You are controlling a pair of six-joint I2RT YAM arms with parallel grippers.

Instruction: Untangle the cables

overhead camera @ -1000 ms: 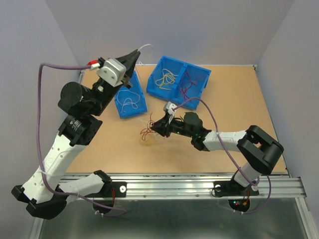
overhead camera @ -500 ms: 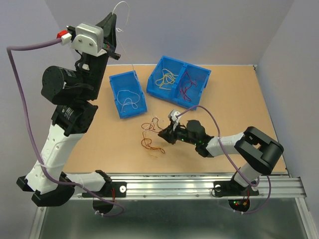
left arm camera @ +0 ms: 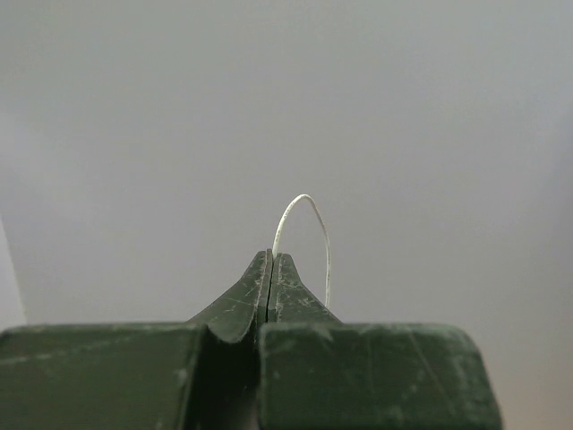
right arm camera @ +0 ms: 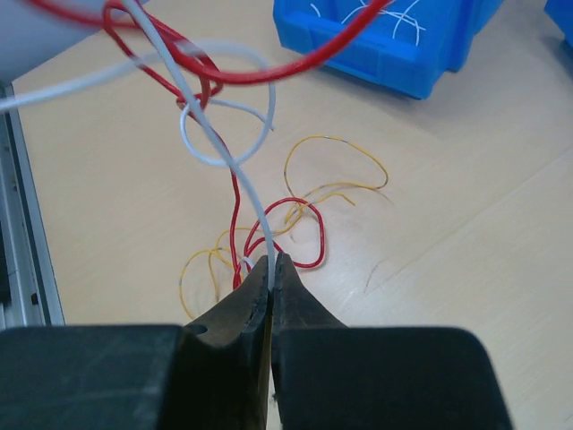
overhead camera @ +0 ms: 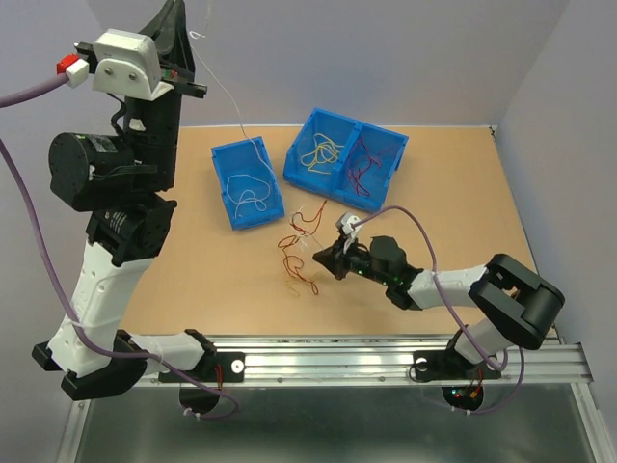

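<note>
My left gripper (overhead camera: pixel 178 12) is raised high at the far left and is shut on one end of a thin white cable (left arm camera: pixel 303 202). That cable (overhead camera: pixel 229 108) slants down to a tangle of red, yellow and white cables (overhead camera: pixel 297 253) on the table. My right gripper (overhead camera: pixel 325 258) lies low beside the tangle. In the right wrist view this gripper (right arm camera: pixel 271 262) is shut on the white cable (right arm camera: pixel 235 170), which loops up through a red cable (right arm camera: pixel 235 79). Yellow cables (right arm camera: pixel 336 166) lie slack on the wood below.
A small blue bin (overhead camera: pixel 226 198) with white cables stands left of centre. A double blue bin (overhead camera: pixel 362 133) behind holds yellow and red cables. The small bin's wall (right arm camera: pixel 358 55) shows in the right wrist view. The table's metal front rail (overhead camera: pixel 337 362) runs along the near edge.
The left arm has lifted the white cable much higher, drawing it taut out of the tangle. The right gripper has closed on the white cable and shifted slightly right. The tangle has spread.
</note>
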